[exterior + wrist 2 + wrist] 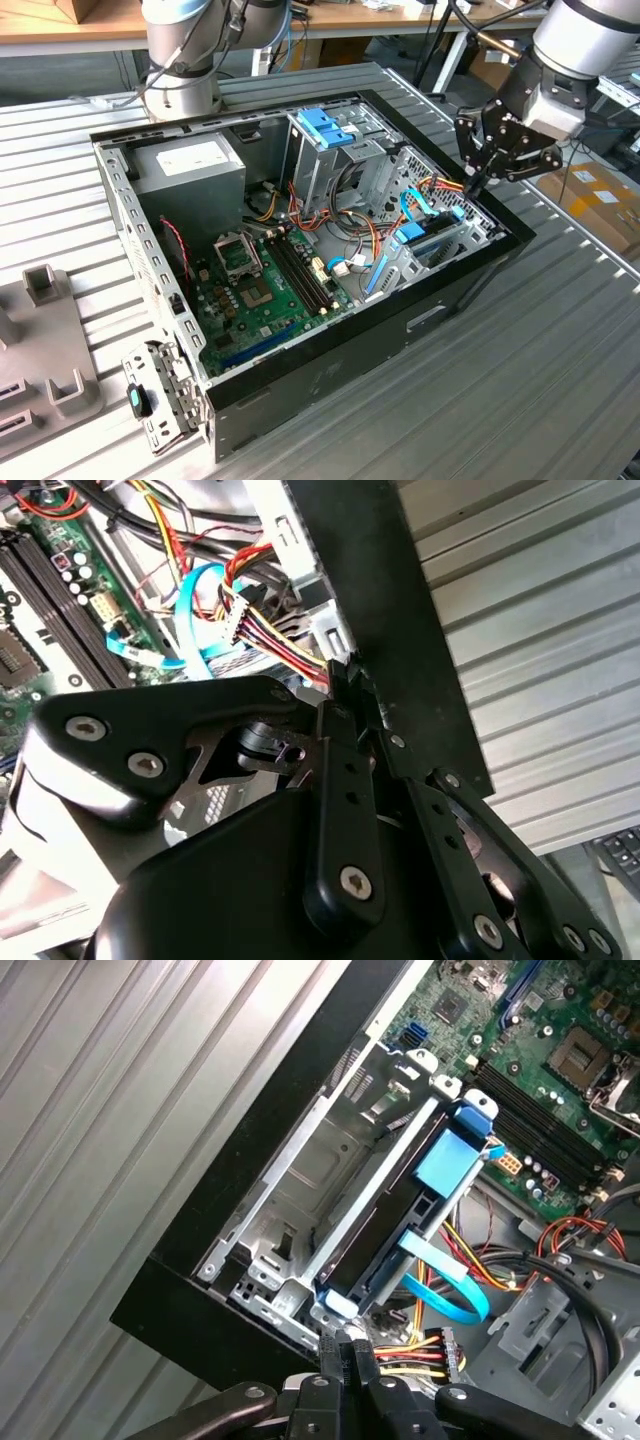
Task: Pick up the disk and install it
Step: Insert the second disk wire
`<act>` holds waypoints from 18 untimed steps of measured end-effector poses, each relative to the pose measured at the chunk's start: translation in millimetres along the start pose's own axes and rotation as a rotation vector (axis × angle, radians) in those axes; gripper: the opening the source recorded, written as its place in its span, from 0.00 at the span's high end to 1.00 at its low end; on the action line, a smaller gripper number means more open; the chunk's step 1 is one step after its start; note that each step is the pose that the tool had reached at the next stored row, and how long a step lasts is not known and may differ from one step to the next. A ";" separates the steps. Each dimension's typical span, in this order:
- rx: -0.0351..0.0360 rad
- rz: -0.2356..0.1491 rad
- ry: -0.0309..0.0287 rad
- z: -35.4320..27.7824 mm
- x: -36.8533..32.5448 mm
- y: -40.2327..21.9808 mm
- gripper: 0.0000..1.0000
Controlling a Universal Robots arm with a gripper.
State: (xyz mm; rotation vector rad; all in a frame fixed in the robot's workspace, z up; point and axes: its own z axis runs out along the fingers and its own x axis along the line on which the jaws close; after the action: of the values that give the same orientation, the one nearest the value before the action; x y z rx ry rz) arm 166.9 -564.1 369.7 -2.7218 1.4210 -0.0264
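- The disk (pixel 385 1225) sits on edge in the metal drive bay (pixel 300 1210) at the computer case's (pixel 330 395) corner, blue rails (pixel 452 1160) showing.
- The end effector (pixel 345 1345) hovers just above that corner, fingers (pixel 345 705) closed on some coloured wires.
- Coloured cables (pixel 430 1345) run beside it.
- The case rests on a ribbed worktop (pixel 560 350).
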 end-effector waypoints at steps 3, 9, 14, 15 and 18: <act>0.0001 0.004 0.0003 -0.3 -4.2 6.0 0.84; 0.0013 0.071 0.0049 -0.1 -6.1 8.7 0.84; 0.0028 0.160 0.0113 0.2 -6.1 8.7 0.84; 0.0033 0.182 0.0128 0.4 -6.1 8.8 0.84; 0.0041 0.231 0.0164 0.6 -6.1 8.8 0.84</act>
State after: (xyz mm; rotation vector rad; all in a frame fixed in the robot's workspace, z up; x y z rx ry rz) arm 156.2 -564.1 368.6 -2.5416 1.7269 -0.0389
